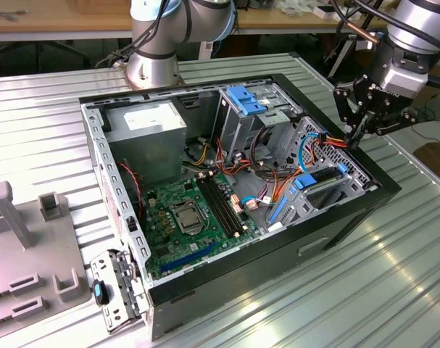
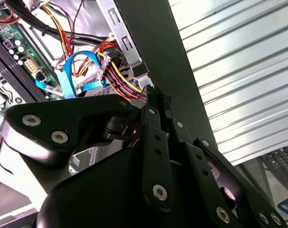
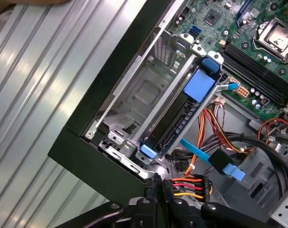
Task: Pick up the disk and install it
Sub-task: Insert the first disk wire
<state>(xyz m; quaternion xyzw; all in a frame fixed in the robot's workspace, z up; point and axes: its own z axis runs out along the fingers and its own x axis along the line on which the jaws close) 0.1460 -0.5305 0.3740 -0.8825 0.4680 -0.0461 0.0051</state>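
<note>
Judging from its seated position, the disk (image 3: 177, 118) already sits in its bay at a corner of the computer case (image 1: 241, 267), while the gripper (image 3: 160, 184), just beside that bay, pinches a wired plug (image 3: 193, 184) that is apparently not yet connected.

Your disk (image 3: 176, 122) sits in its bay in the first wrist view. You see only its dark edge and blue carrier, and its broad faces are hidden behind the metal cage (image 3: 148, 90). In the second wrist view the gripper (image 2: 156, 95) covers the lower case interior with its own links. The fingers (image 2: 151, 124) seem drawn together beside the power wires (image 2: 120, 83), but whether they pinch one is hidden. In the exterior view the arm (image 1: 415, 29) runs off the top edge, and a grey fixture (image 1: 17, 239) runs off the exterior view's left.
</note>
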